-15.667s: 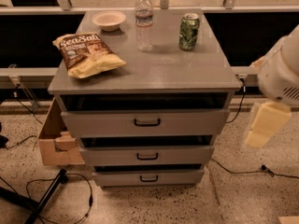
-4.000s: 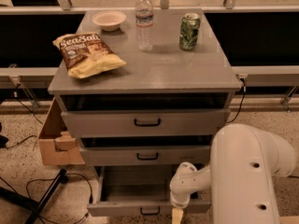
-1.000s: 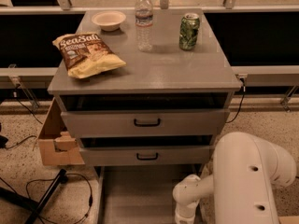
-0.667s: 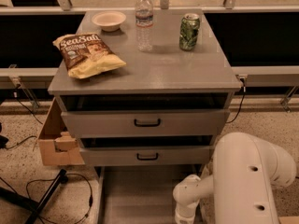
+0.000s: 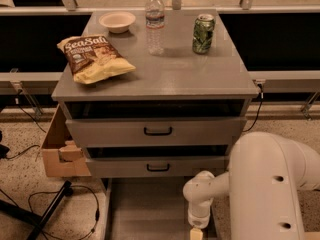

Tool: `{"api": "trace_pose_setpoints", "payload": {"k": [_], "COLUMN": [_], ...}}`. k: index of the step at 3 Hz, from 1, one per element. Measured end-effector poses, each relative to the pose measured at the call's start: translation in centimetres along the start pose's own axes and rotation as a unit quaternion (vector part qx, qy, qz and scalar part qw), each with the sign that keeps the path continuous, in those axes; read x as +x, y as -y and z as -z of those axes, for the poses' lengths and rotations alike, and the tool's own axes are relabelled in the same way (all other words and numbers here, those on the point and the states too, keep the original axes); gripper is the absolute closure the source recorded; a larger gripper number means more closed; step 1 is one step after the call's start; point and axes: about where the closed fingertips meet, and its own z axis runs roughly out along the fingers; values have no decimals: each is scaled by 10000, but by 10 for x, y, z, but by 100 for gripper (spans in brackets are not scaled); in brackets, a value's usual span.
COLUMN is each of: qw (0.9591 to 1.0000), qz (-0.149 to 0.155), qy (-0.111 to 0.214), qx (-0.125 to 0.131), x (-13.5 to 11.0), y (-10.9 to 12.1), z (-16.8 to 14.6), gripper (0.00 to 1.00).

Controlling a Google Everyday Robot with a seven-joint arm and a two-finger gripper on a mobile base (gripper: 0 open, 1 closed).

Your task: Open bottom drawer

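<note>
The bottom drawer is pulled far out from the grey cabinet. Its plain grey interior shows below the middle drawer; its front panel and handle are below the picture's lower edge. My gripper hangs from the white arm at the drawer's right front, at the picture's bottom edge, partly cut off. The top drawer stands slightly ajar.
On the cabinet top are a chips bag, a small bowl, a water bottle and a green can. A cardboard box sits on the floor at the left, with cables and a dark stand leg in front.
The bottom drawer went from shut to pulled far out, its front now past the lower edge. The arm moved from the right to the drawer's front. Only the arm's position has changed in the last second.
</note>
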Motion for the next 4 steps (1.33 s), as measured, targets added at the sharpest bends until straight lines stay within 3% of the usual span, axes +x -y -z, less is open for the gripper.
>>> {"api": "trace_pose_setpoints", "payload": {"k": [1,2,3,4], "qw": [10000,9999,9983,9946], "qz": [-8,18,-248,-570], "qy": [-39,133,514,762], "qx": [61,39,119,404], "x": [17,35,68,102], "y": [-6,-36,-115,-163], "z": [84,154,223,274], "gripper": [0,0,0,0]}}
